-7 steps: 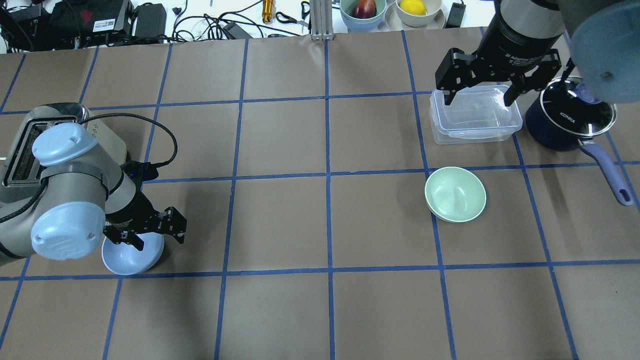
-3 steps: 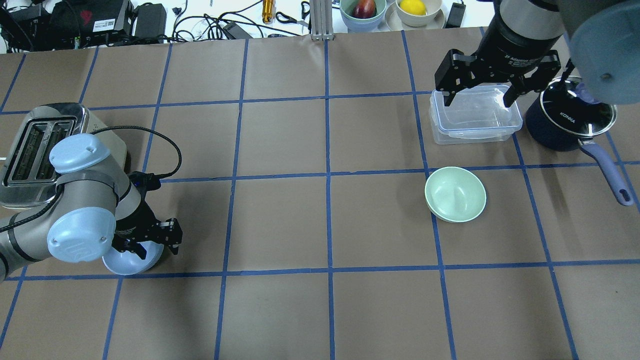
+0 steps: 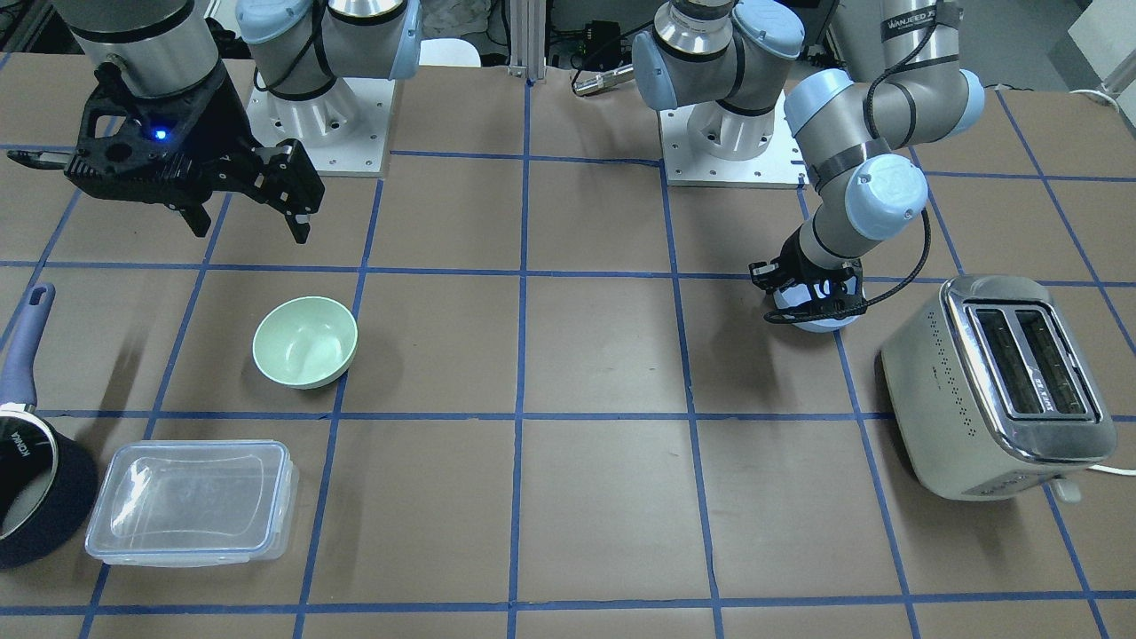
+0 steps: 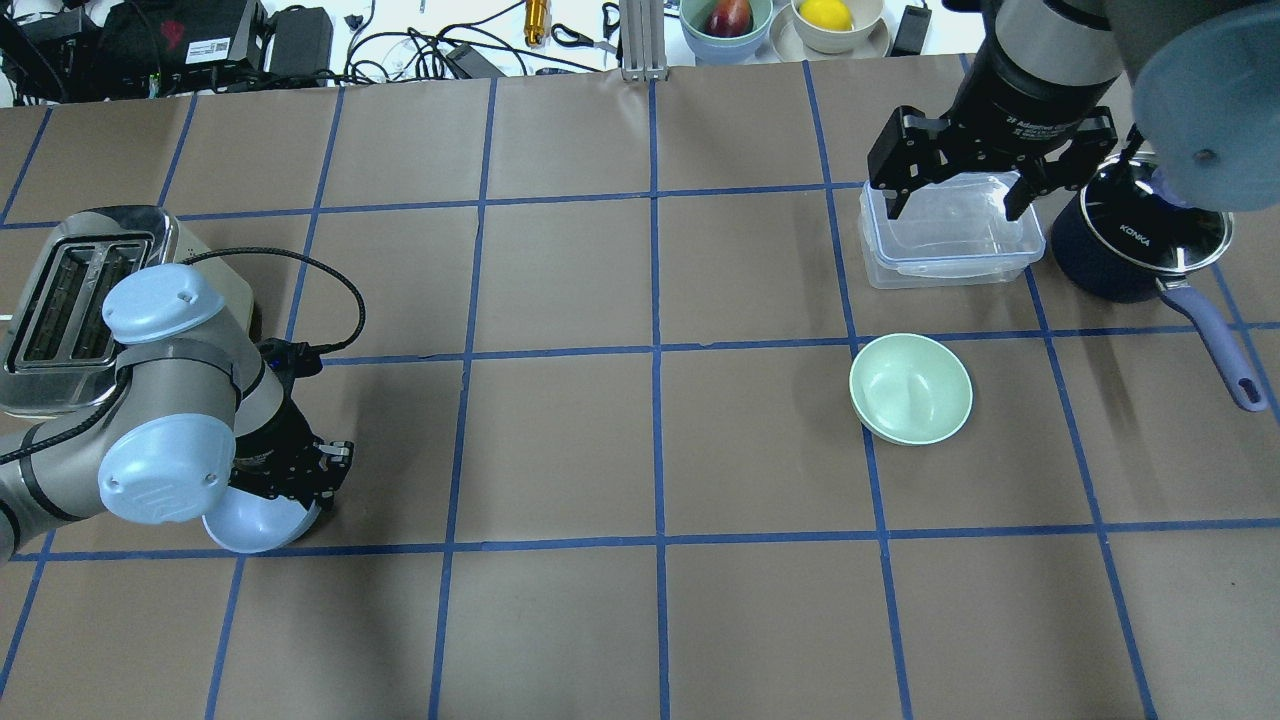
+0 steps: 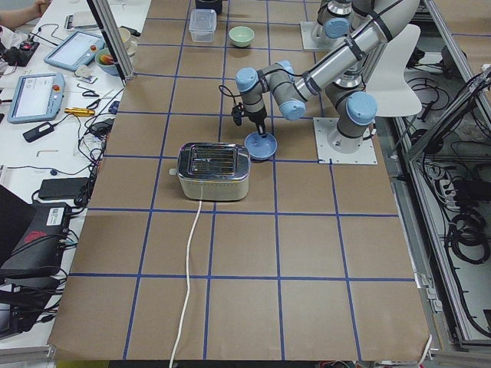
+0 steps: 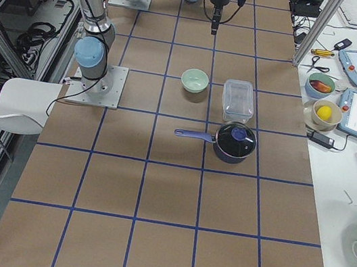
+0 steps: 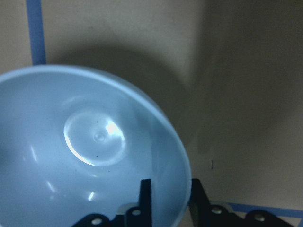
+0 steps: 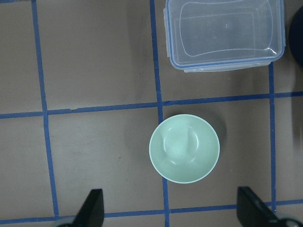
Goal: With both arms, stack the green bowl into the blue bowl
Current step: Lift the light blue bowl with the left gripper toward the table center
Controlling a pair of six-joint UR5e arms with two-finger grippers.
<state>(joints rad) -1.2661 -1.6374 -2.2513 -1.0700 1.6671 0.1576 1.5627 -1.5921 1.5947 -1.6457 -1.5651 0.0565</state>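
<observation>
left wrist-mounted view first: my left end effector is closing on the rim of the blue bowl, one finger inside the wall and the other outside it. the blue bowl sits open side up on the desk, just beside the toaster, on the toaster's side nearer the robot's base. the green bowl rests upright on the desk well apart from the toaster, toward the opposite end. my right end effector hangs in the air at that same end, far from the toaster, with its fingers spread wide (its own wrist camera looks straight down on the green bowl, which shows between the two fingertips). the two bowls are well apart.
</observation>
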